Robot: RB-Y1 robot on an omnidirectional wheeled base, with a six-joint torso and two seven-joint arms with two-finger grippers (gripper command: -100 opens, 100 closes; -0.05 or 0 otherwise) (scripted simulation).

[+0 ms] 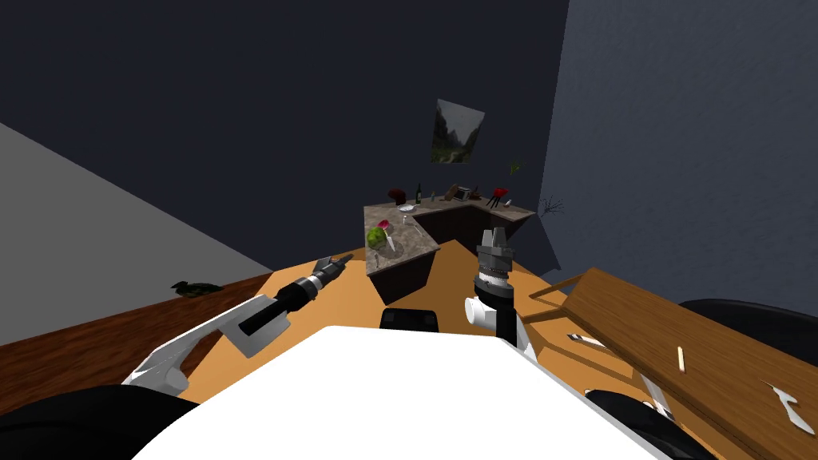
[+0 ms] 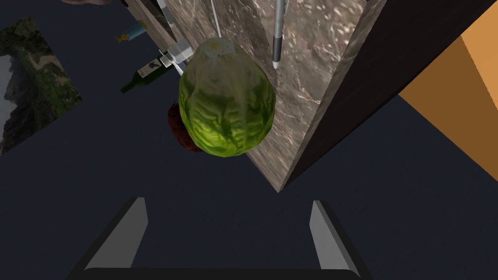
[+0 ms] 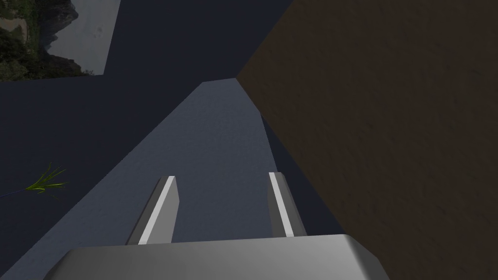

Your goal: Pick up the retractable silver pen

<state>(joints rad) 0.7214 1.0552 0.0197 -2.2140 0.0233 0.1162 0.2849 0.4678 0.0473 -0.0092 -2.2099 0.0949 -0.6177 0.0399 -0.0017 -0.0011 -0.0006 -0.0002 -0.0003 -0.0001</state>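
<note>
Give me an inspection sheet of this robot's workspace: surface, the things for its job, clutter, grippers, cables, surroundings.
Surface: marbled L-shaped counter with dark sides.
Job's things: silver pen with a dark grip, lying on the counter beside the cabbage.
Clutter: green cabbage; dark bottle; a red-brown thing behind the cabbage; farther items too small to name.
Grippers: left gripper open, empty, short of the counter's corner; right gripper open, empty, raised.
Cables: nothing seen.
Surroundings: dark walls, landscape picture, orange floor, wooden table on the robot's right.
</note>
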